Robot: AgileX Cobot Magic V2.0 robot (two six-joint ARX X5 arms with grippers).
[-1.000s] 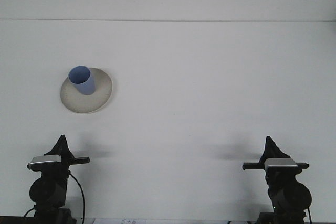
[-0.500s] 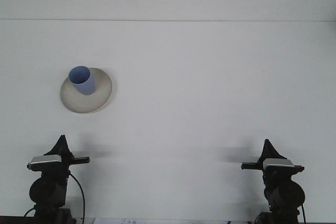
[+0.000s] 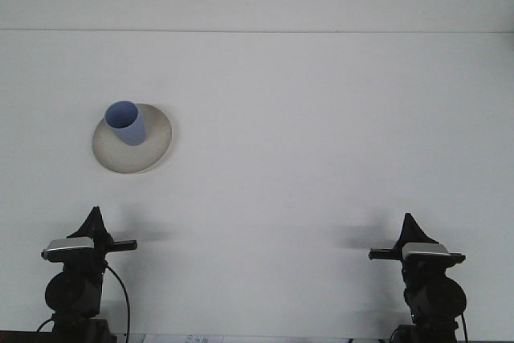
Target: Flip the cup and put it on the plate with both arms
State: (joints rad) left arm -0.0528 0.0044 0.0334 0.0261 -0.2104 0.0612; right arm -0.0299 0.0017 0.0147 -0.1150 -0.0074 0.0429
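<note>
One broad white table [image 3: 321, 142] carries everything, and at its near edge the left end effector [image 3: 96, 216] and right end effector [image 3: 411, 221] sit low, holding nothing; whether their fingers are parted I cannot tell. The grey plate [image 3: 152, 150] lies left of centre. The blue cup [image 3: 125, 123] stands on it, mouth up, long axis roughly vertical, so the placing looks done.

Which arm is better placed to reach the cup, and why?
Left, probably. The blue cup stands on the plate at the table's left, nearer the left tool than the right tool.
</note>
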